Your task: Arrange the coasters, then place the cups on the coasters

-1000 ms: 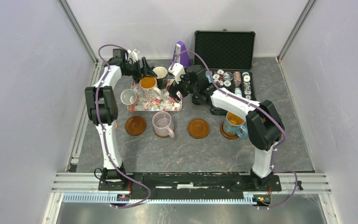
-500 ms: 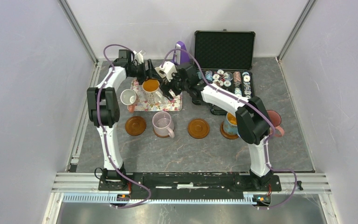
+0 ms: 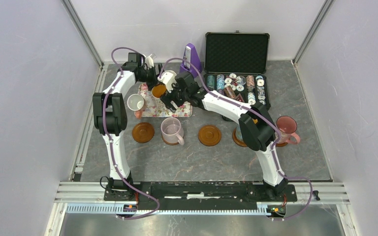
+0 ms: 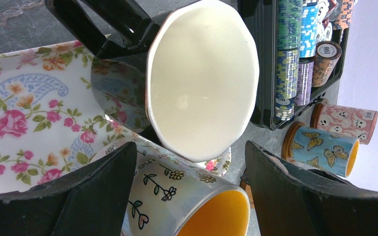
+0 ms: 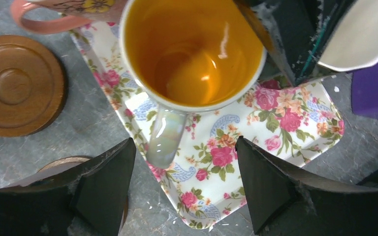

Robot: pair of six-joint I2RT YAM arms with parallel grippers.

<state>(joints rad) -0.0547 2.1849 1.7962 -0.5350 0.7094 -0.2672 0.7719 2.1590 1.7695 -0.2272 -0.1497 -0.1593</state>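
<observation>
- The left hand (image 4: 187, 147) hangs open at the back of the floral tray (image 4: 24, 98), with the black cup (image 4: 202, 73) just beyond its fingers and neither touching it. It would do best to hold off, since both arms crowd that corner.
- The right hand (image 5: 184, 142) is open too, its jaws astride the handle of the orange-lined cup (image 5: 192, 49), which stands upright on the tray just beside the black cup. The grasp looks like the step in hand: close squarely on the handle near the cup wall, then lift straight up.
- On the grey marbled desk (image 3: 202, 162) in front of the tray lie the left coaster (image 3: 143, 132) and the middle coaster (image 3: 209, 135), both bare. A lilac cup (image 3: 171, 130) is seated on its own coaster between them.
- A pink cup (image 3: 286, 129) sits far right. A purple metronome (image 3: 192, 54) and a chip case (image 3: 236, 51) stand at the back, and pale walls close three sides.
</observation>
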